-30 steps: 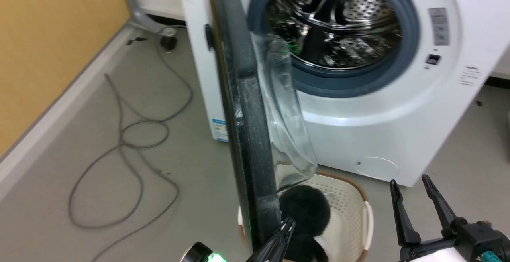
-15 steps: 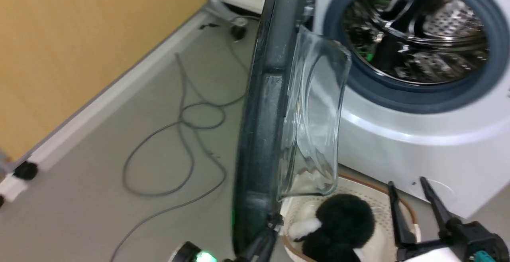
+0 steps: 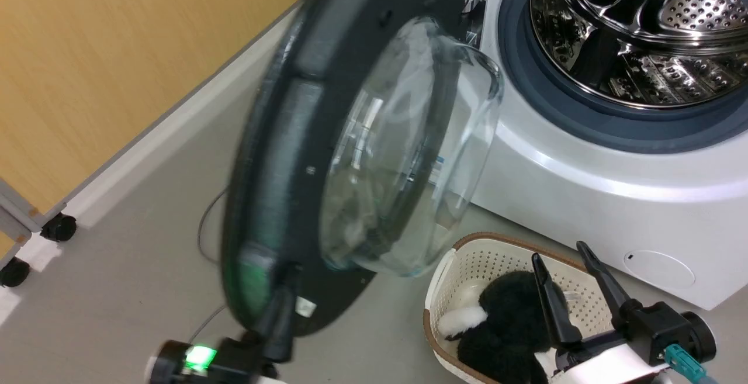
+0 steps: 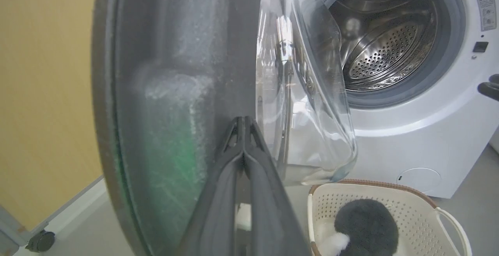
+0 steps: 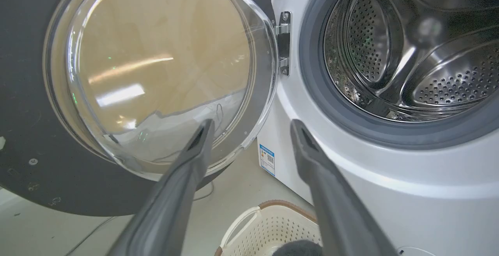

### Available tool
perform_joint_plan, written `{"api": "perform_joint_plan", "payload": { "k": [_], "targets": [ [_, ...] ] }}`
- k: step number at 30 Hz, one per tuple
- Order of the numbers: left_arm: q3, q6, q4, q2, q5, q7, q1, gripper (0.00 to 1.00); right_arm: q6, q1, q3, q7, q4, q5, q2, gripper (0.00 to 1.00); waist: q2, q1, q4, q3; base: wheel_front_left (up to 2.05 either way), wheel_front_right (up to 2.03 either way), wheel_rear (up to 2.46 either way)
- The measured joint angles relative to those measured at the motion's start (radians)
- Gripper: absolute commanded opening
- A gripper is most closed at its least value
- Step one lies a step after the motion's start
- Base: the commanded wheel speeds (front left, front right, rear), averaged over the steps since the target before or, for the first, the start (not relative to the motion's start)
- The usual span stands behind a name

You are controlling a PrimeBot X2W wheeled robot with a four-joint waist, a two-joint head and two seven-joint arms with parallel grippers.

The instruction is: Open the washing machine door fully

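The door (image 4: pixel 171 45) is found right at the tips of the left gripper (image 4: pixel 243 120), which is squeezed shut (nothing is held). It should be pushed outward slowly, with the tips kept from slipping. The right gripper (image 3: pixel 558 252) is spread open.

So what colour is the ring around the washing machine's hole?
Bluish grey. The rubber ring shows best in the right wrist view.
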Motion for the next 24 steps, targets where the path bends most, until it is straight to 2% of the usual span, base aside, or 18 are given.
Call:
{"api": "perform_joint_plan", "payload": {
  "k": [7,17,24],
  "targets": [
    [0.171,0.012,0.031,0.000,-0.060,0.000,-0.045,0.00,0.000,0.001,-0.030,0.000,-0.003,-0.014,0.000,1.00,0.0000,0.0000,-0.001,0.023,0.00,0.00,0.00],
    [0.333,-0.057,0.200,-0.015,-0.102,0.000,-0.196,0.00,0.000,0.001,-0.059,0.000,-0.016,-0.034,0.000,1.00,0.0000,0.0000,-0.004,0.061,0.00,0.00,0.00],
    [0.476,-0.083,0.306,-0.010,-0.110,0.000,-0.308,0.00,0.000,-0.003,-0.063,0.000,-0.030,-0.056,-0.004,1.00,0.0000,0.0001,-0.044,0.109,0.00,0.00,0.00]
  ]
}}
